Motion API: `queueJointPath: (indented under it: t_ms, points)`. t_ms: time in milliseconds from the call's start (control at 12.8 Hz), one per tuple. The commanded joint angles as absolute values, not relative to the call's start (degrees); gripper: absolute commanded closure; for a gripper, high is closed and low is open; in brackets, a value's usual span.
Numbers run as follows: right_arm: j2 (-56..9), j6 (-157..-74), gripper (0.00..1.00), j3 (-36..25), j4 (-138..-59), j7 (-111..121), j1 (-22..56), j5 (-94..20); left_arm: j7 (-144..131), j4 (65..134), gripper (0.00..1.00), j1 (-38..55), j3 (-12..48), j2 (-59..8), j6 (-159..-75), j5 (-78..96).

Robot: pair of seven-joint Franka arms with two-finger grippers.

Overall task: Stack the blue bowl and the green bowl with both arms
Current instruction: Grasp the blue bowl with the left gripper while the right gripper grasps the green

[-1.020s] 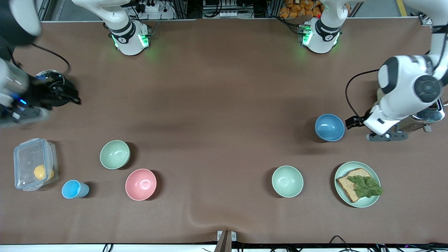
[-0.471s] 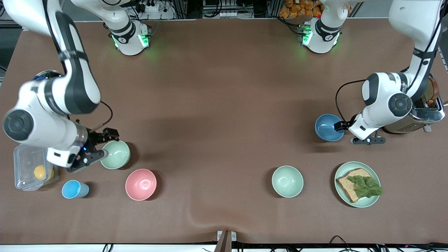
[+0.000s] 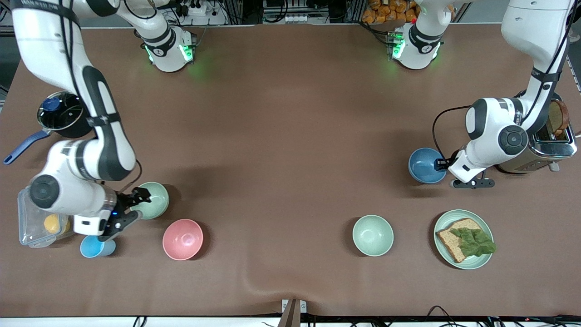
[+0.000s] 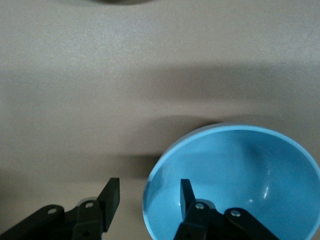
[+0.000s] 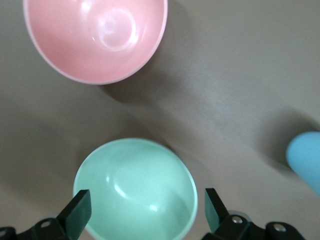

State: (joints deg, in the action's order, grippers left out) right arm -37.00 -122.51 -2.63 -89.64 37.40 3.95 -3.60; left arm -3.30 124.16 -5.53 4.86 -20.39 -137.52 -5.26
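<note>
The blue bowl [image 3: 424, 165] stands upright toward the left arm's end of the table. My left gripper [image 3: 447, 172] is open at its rim. In the left wrist view the left gripper [image 4: 149, 191] straddles the blue bowl's [image 4: 240, 175] rim, with one finger inside and one outside. The sage-green bowl [image 3: 154, 197] stands toward the right arm's end. My right gripper [image 3: 134, 209] is open over its edge. In the right wrist view the right gripper [image 5: 145, 204] has one finger on each side of the green bowl [image 5: 135, 192], holding nothing.
A pink bowl [image 3: 182, 239] and a light-blue cup [image 3: 93, 246] lie nearer the camera than the green bowl. A clear container [image 3: 38, 222] and a pot [image 3: 63, 113] are beside the right arm. A paler mint bowl [image 3: 373, 235], a plate with bread [image 3: 464, 239] and a toaster [image 3: 553, 141] are near the left arm.
My right arm swung in from the table's end and came down over the green bowl. My left gripper came down until it straddles the blue bowl's rim. The bowls have not moved.
</note>
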Motion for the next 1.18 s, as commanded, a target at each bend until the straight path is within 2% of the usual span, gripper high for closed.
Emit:
queueJointPath:
  t_ms: [0, 78, 471, 549, 627, 706, 784, 1098]
  points:
    - [-35.86, -124.45, 0.00, -2.37, -92.90, 37.71, 4.75, -4.75, -3.25, 124.28, 0.77, -5.80, 5.10, -20.57, -138.43, -6.33]
    - [-35.86, -124.63, 0.00, -2.29, -93.51, 36.66, 5.09, -4.83, -3.69, 124.28, 0.99, -5.71, 5.18, -20.48, -138.34, -6.33]
    - [-35.68, -130.51, 0.00, -2.29, -98.96, 29.02, 8.08, -4.83, -3.78, 121.83, 1.00, -5.01, 5.89, -20.30, -137.99, -5.46]
    - [-35.68, -130.69, 0.00, -2.37, -99.40, 27.79, 8.43, -4.83, -4.56, 120.86, 1.00, -4.92, 7.63, -19.95, -137.73, -4.41]
    - [-35.68, -130.78, 0.20, -2.37, -99.67, 27.69, 8.44, -4.75, -5.35, 120.07, 1.00, -4.92, 9.56, -19.60, -137.55, -3.52]
    - [-35.68, -130.78, 0.81, -2.37, -99.67, 27.77, 8.44, -4.66, -5.71, 119.01, 1.00, -4.92, 10.71, -18.99, -136.33, -3.43]
    - [-35.60, -130.78, 1.00, -2.37, -99.67, 27.77, 8.44, -4.66, -6.23, 117.52, 1.00, -4.92, 11.68, -18.46, -134.67, -3.43]
    - [-35.07, -130.34, 1.00, -2.46, -99.84, 27.86, 8.44, -4.22, -7.46, 109.62, 1.00, -5.01, 16.25, -17.14, -125.01, -3.25]
